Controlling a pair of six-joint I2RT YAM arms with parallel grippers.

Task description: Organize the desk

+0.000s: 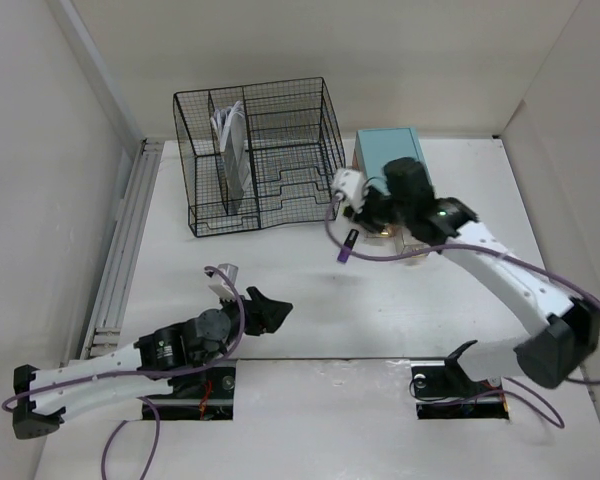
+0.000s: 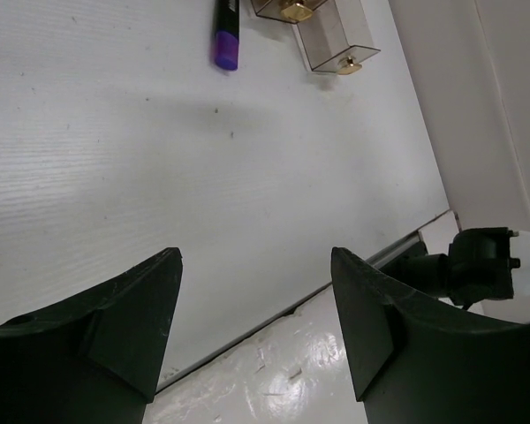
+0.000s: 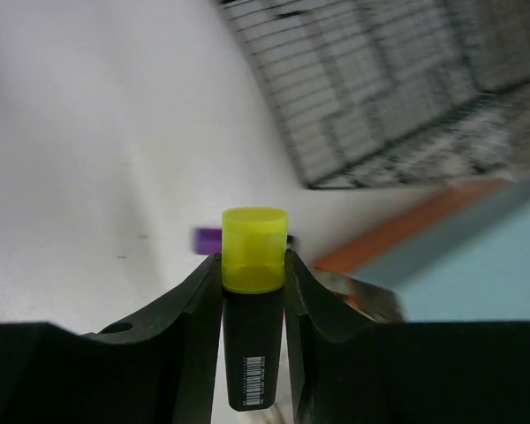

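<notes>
Left gripper [image 1: 272, 308], nearest, hangs spread over the white counter [image 1: 300, 290], which runs wall to wall under a mesh organizer [image 1: 260, 160]. Its wrist view shows a purple marker [image 2: 225, 49] ahead. Right gripper [image 3: 253, 265] pinches a yellow-capped highlighter [image 3: 252, 344].

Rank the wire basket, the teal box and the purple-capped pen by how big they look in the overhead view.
Largest: wire basket
Next: teal box, partly hidden by the right arm
Smallest: purple-capped pen
</notes>
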